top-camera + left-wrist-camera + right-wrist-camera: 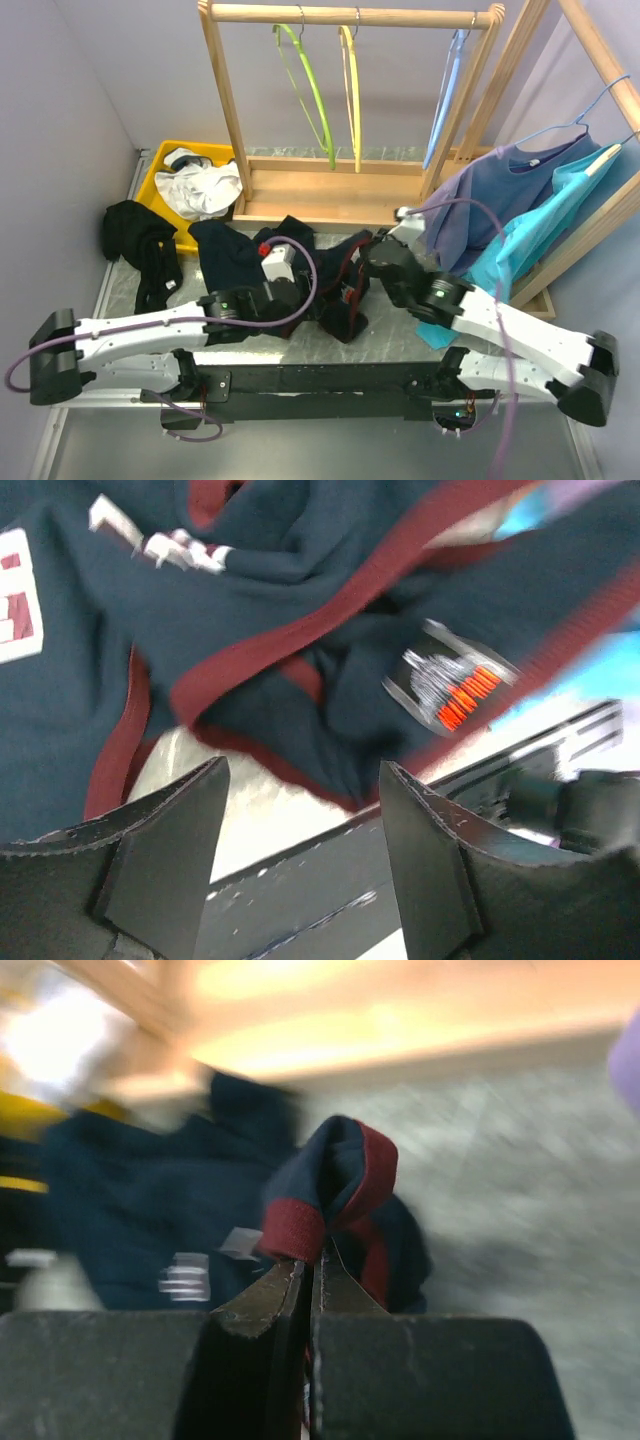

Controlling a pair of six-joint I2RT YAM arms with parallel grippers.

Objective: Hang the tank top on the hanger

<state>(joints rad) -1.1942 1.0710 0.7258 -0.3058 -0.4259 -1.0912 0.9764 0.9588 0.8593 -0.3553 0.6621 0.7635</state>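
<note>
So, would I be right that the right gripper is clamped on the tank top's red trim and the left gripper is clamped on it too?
Not quite: the left gripper is open, its jaws apart with no cloth between them, as the left wrist view shows. The right gripper is shut on the tank top at its red trim.

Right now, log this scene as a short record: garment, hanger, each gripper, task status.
tank top: crumpled on the table in front of the rack, not on any hanger
hanger: lime-green, hanging bare from the wooden rail
left gripper: open, facing the cloth, nothing between its fingers
right gripper: shut on a fold of the red trim
status: garment not yet on the hanger
</note>
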